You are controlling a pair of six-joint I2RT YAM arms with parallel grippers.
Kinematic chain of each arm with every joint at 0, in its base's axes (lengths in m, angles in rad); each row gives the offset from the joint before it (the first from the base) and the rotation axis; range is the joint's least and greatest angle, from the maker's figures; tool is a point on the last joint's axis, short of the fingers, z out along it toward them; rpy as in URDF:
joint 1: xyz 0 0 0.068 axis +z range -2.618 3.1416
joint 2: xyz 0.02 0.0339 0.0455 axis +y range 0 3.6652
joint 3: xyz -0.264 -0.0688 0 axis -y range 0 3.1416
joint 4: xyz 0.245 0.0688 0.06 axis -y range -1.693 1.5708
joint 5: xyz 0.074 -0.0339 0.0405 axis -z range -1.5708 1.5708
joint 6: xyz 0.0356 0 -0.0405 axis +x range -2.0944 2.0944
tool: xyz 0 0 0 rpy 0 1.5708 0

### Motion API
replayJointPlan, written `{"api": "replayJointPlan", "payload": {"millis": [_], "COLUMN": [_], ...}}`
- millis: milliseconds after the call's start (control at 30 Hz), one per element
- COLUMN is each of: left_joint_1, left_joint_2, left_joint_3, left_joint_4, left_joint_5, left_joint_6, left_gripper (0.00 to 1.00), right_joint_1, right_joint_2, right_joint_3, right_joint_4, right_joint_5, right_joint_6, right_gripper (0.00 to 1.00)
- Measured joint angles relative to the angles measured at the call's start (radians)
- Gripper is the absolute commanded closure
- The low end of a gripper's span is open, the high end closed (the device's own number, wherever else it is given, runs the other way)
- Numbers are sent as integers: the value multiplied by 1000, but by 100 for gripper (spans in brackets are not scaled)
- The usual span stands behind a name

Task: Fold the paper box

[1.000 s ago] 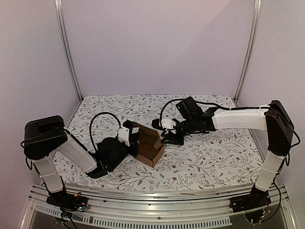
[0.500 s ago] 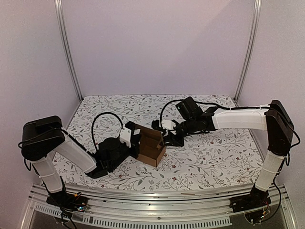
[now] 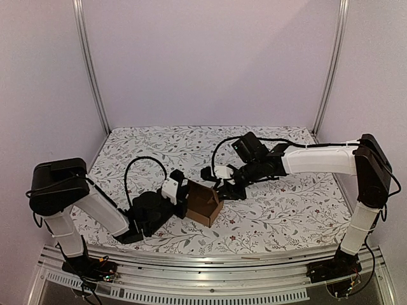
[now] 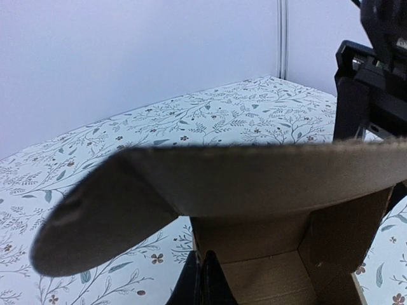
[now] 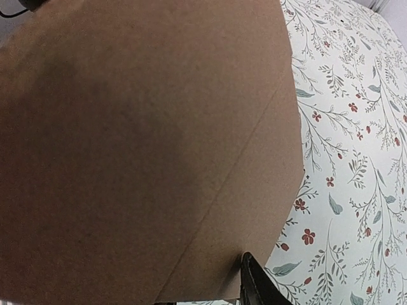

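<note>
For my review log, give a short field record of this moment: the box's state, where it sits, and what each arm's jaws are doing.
paper box: brown cardboard, partly folded, top open
location: on the floral table, mid-table between both arms
left jaws: shut on the box's left wall
right jaws: against a flap on the box's far right; part open
task state: folding not finished

From where I stood I counted one paper box [image 3: 203,204], a single brown carton. There were two arms: one left arm [image 3: 95,206] and one right arm [image 3: 318,159]. One flowered counter [image 3: 286,216] lay beneath, and two metal posts [image 3: 89,70] rose behind.
</note>
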Motion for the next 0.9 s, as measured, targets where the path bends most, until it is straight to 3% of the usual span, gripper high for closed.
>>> {"api": "replayJointPlan", "payload": {"millis": [367, 767, 900], "left_joint_1": [-134, -222, -268], "left_joint_2": [13, -101, -151], "left_joint_3": [0, 2, 10], "left_joint_4": [-47, -449, -580], "left_joint_5": [-186, -262, -320], "left_joint_6": [132, 139, 120], "left_gripper": [98, 89, 81], "right_joint_1": [7, 64, 71], "right_joint_2": [0, 72, 83], "right_joint_3": [0, 84, 96], "right_joint_4": [-85, -254, -291], "right_joint_5": [-30, -43, -45], "right_joint_6": [-126, -262, -285], "right_gripper": [59, 48, 46]}}
